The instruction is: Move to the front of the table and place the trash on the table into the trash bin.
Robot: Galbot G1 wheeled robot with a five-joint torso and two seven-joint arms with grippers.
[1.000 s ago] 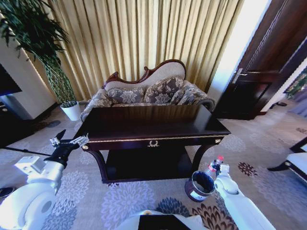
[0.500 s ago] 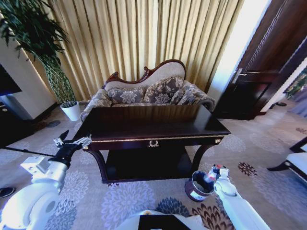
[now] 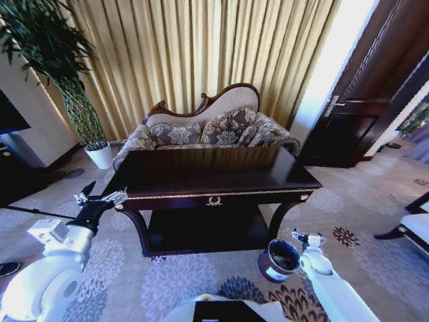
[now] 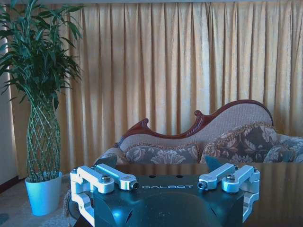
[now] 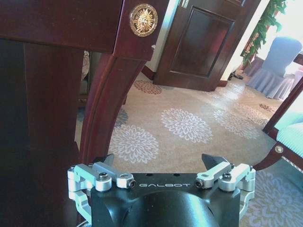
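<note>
Right gripper [image 3: 308,239] hangs spread wide and empty just beside the trash bin [image 3: 279,259], nearer it than the left gripper [image 3: 100,199], also spread.

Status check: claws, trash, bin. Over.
Right claw open, empty, beside the bin. Left claw open at table's left corner. Bottle gone from right claw; tabletop bare.

Gold pleated curtains [image 3: 201,54], floral sofa [image 3: 208,127], potted plant [image 3: 60,74], dark door [image 3: 375,87], flowered carpet [image 3: 174,282]
</note>
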